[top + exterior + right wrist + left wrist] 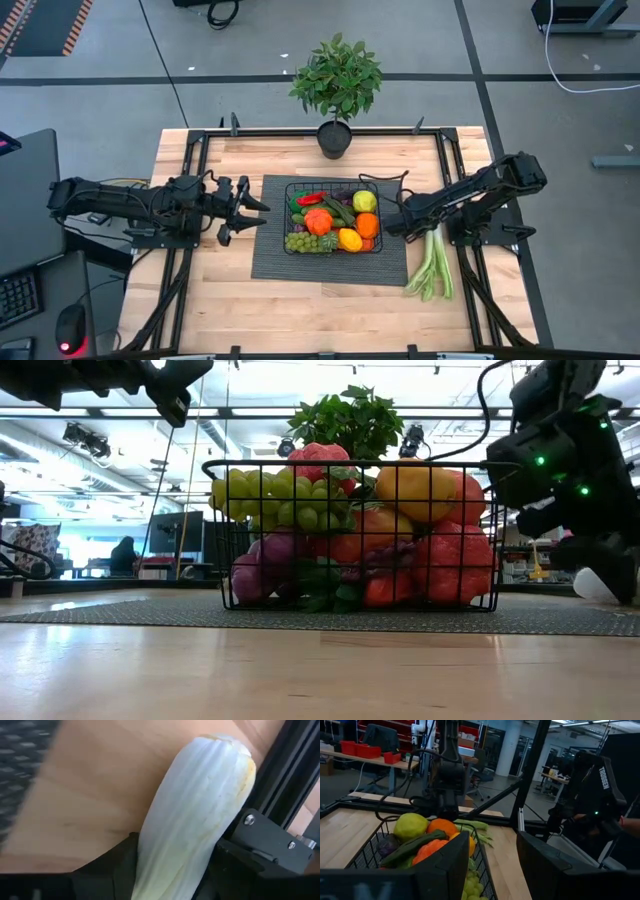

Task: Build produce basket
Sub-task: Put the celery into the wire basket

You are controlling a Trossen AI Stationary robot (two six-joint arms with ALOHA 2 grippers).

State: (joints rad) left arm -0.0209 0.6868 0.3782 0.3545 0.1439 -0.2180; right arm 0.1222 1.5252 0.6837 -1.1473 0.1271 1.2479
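The right gripper sits low at the leek's white end, its fingers touching both sides of the stalk on the table, right of the basket. The left gripper hovers spread left of the basket, which holds the produce on the mat.

Both arms are built of dark, boxy links with black cables looped alongside. Green indicator lights are seen on the right arm; white lettering is printed on a separate arm.
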